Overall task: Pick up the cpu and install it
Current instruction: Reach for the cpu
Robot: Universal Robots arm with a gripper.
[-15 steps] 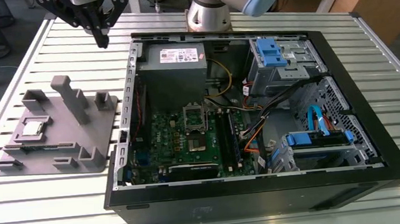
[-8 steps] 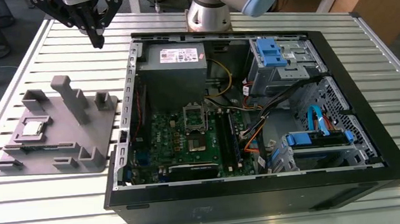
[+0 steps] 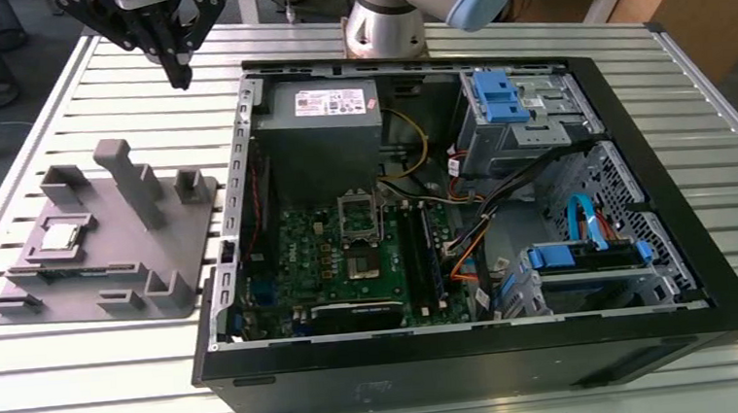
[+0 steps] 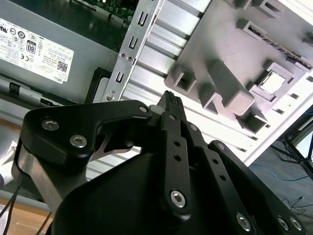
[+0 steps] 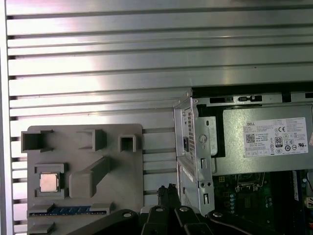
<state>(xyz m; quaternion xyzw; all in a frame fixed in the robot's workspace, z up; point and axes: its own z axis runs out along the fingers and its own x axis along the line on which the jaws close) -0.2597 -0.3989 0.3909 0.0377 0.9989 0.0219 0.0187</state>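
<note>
The cpu (image 3: 59, 235) is a small square chip with a shiny silver top, lying in a recess of the grey plastic tray (image 3: 121, 282) at the exterior view's left. It also shows in both wrist views, as the cpu (image 4: 271, 83) and the cpu (image 5: 49, 182). My gripper (image 3: 180, 76) hangs high above the table beyond the tray, near the case's back corner. Its black fingers (image 4: 171, 100) are shut together with nothing between them. The socket (image 3: 359, 219) sits open on the green motherboard inside the case.
The open black computer case (image 3: 483, 345) fills the middle and right of the slatted metal table (image 3: 96, 381). Inside are a grey power supply (image 3: 316, 103), blue drive bays (image 3: 498, 95) and loose cables (image 3: 474, 219). Tall tray posts (image 3: 134, 184) rise beside the cpu.
</note>
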